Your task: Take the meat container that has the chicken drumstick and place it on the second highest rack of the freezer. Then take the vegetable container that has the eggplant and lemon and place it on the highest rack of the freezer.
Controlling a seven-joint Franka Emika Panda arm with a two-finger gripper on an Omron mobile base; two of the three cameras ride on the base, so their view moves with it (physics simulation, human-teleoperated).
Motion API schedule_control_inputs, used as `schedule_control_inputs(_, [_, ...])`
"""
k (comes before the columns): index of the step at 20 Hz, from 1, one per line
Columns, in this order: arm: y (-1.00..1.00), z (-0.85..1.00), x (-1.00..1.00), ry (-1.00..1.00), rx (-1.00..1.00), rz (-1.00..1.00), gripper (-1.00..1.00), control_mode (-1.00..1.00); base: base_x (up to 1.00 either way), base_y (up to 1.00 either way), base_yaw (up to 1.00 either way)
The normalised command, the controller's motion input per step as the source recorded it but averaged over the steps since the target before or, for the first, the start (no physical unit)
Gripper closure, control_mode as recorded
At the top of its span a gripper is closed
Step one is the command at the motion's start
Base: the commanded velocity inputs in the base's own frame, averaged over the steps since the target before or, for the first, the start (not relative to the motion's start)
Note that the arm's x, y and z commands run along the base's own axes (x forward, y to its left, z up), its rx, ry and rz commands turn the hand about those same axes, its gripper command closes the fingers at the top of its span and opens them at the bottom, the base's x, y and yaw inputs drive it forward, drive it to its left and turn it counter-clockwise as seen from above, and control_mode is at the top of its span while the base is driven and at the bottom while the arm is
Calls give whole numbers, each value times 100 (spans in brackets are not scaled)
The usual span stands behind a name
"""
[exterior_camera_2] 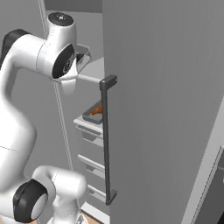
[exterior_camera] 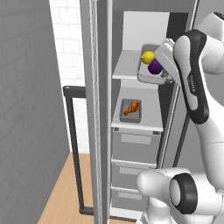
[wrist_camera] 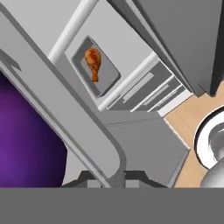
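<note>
Grey veg container w/ yellow lemon [exterior_camera: 147, 57] + dark purple eggplant [exterior_camera: 155, 66] | we see it at front edge of upper white shelf [exterior_camera: 127, 69] in freezer, tilted | gripper [wrist_camera: 117, 177] clamped on container rim | orange-brown chicken drumstick [exterior_camera: 131, 107] in grey tray [exterior_camera: 131, 110] on lower white shelf [exterior_camera: 151, 114], above grey drawers [exterior_camera: 134, 146]
</note>
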Motion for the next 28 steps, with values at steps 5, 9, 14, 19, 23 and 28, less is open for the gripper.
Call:
schedule_control_inputs(5, [0, -6, 47, -6, 0, -9, 100, -100, 0, 0, 0])
schedule_control_inputs(9, [0, 0, 63, -1, 0, -5, 100, -100, 0, 0, 0])
schedule_control_inputs(14, [1, -9, 45, 7, 0, 0, 100, -100, 0, 0, 0])
schedule_control_inputs(19, [-1, -2, 34, 6, 0, 0, 100, -100, 0, 0, 0])
schedule_control_inputs(23, [0, -4, 27, 5, -1, 0, 100, -100, 0, 0, 0])
schedule_control_inputs(28, [-2, -17, 25, 2, -2, 0, 100, -100, 0, 0, 0])
